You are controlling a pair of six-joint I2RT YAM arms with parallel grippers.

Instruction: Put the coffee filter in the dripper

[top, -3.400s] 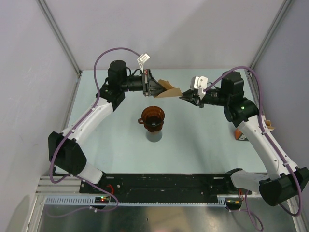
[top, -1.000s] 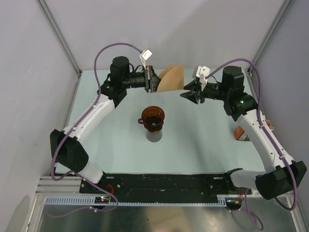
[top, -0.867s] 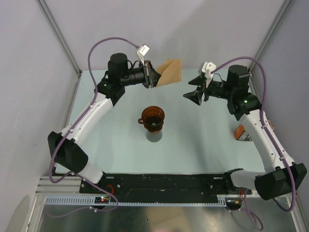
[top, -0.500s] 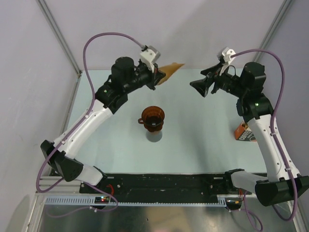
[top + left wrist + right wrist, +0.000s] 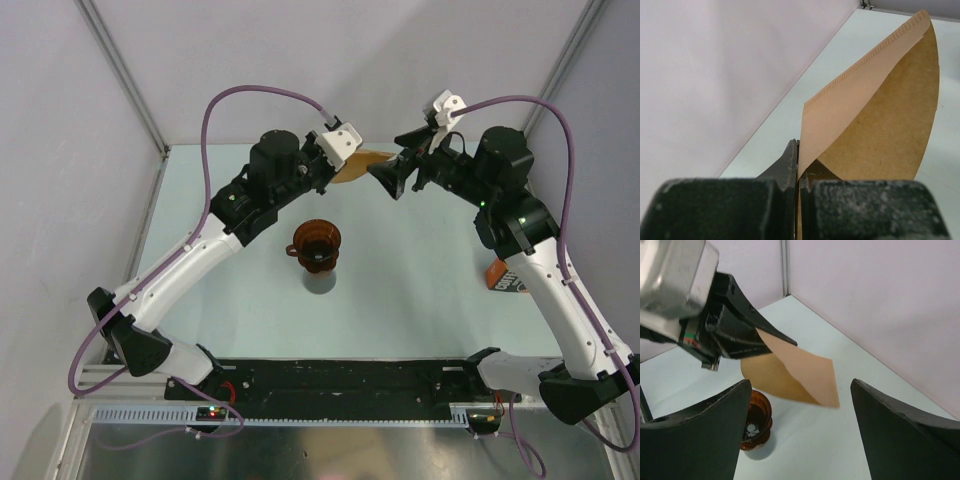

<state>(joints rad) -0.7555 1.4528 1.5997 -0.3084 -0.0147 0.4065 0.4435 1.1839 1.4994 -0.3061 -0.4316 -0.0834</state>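
Observation:
My left gripper [image 5: 345, 170] is shut on one edge of the coffee filter [image 5: 366, 157], a tan paper cone held in the air above the back of the table. In the left wrist view the coffee filter [image 5: 880, 115] fans up and right from the pinched tips [image 5: 799, 150]. My right gripper [image 5: 393, 160] faces it from the right, open wide and empty. In the right wrist view the coffee filter [image 5: 800, 372] hangs just ahead of the gap between the right gripper's fingers [image 5: 710, 430], touching neither. The reddish-brown dripper [image 5: 317, 243] stands upright on the table below, also seen as the dripper [image 5: 754, 422].
An orange-brown printed bag [image 5: 500, 278] lies on the pale table [image 5: 420, 300] at the right, beside the right arm. Grey walls close in the back and both sides, with metal corner posts [image 5: 125, 75].
Both arms have risen and swung toward each other. The right gripper has opened wide. The left gripper has carried the filter farther back over the table, its free corner now in front of the right gripper.

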